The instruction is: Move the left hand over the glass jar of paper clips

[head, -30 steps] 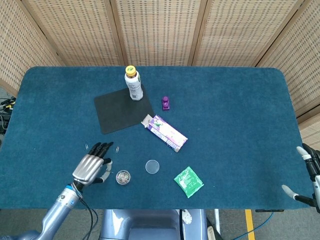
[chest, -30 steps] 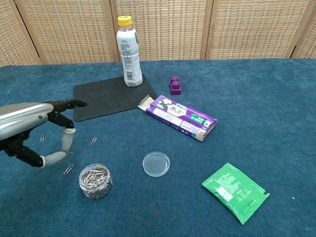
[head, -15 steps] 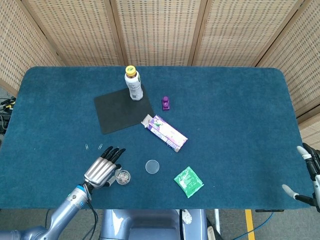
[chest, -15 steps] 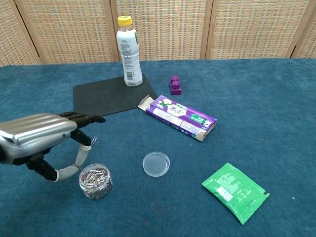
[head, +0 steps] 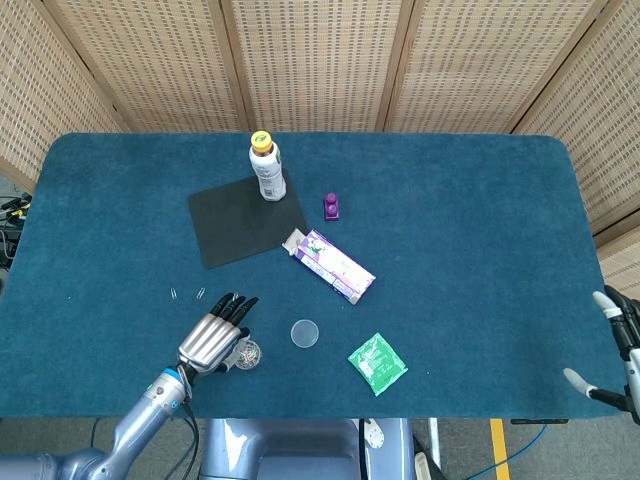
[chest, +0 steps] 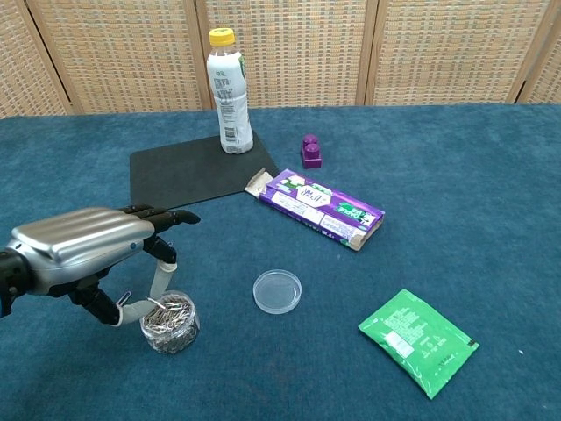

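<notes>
The small glass jar of paper clips (chest: 170, 321) stands near the table's front left, with no lid on it. In the head view only its right part (head: 251, 353) shows past my left hand. My left hand (chest: 92, 250) (head: 213, 342) hovers just left of and partly above the jar, fingers stretched forward and thumb hanging down beside the rim. It holds a paper clip. My right hand (head: 618, 352) sits open at the far right edge of the head view, off the table.
A clear round lid (chest: 277, 290) lies right of the jar. A green packet (chest: 418, 340) lies at the front, right of the lid. A purple box (chest: 320, 208), a purple block (chest: 310, 151), and a bottle (chest: 228, 93) on a black mat (chest: 188, 172) lie further back. Loose paper clips (head: 186, 293) lie left.
My left hand has moved right and slightly forward, from beside the jar to partly over it. The right hand has not moved.
</notes>
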